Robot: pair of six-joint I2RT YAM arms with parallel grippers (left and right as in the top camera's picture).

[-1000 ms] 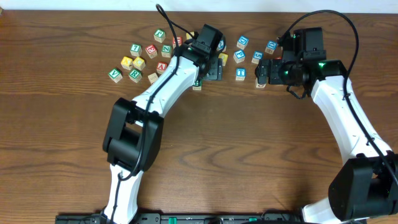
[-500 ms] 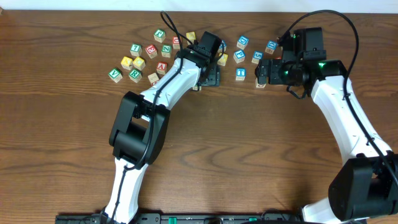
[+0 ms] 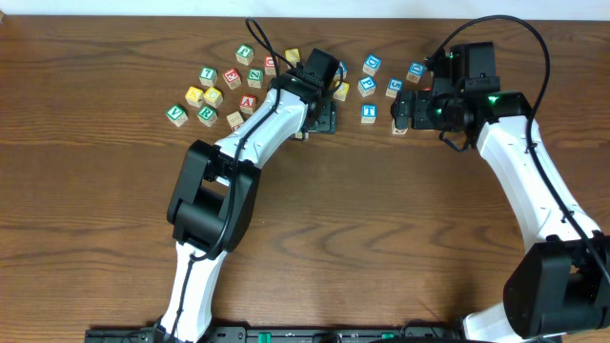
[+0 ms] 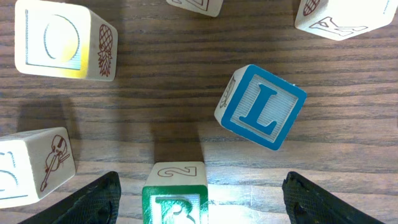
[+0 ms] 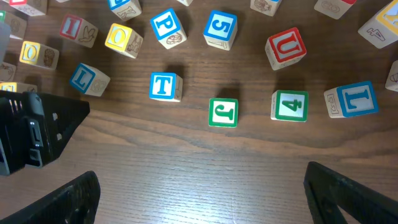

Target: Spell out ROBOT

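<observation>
Lettered wooden blocks lie scattered on the brown table. In the left wrist view, my left gripper (image 4: 199, 202) is open around a green-lettered block (image 4: 175, 194) with a "2" on its side; its letter looks like R or B. Neither finger touches it. A blue L block (image 4: 261, 107) and a yellow O block (image 4: 59, 40) lie beyond it. My right gripper (image 5: 205, 199) is open and empty over bare wood. Ahead of it lie a blue T block (image 5: 165, 86), another yellow O block (image 5: 122, 38) and a green J block (image 5: 222, 113).
In the overhead view, a cluster of green, red and yellow blocks (image 3: 207, 114) lies left of my left gripper (image 3: 324, 116). Blue blocks (image 3: 370, 88) lie between it and my right gripper (image 3: 406, 107). The left gripper's body shows in the right wrist view (image 5: 31, 130).
The left arm shifted a little and its gripper settled slightly lower over the blocks, then held still. The right arm has not moved.
</observation>
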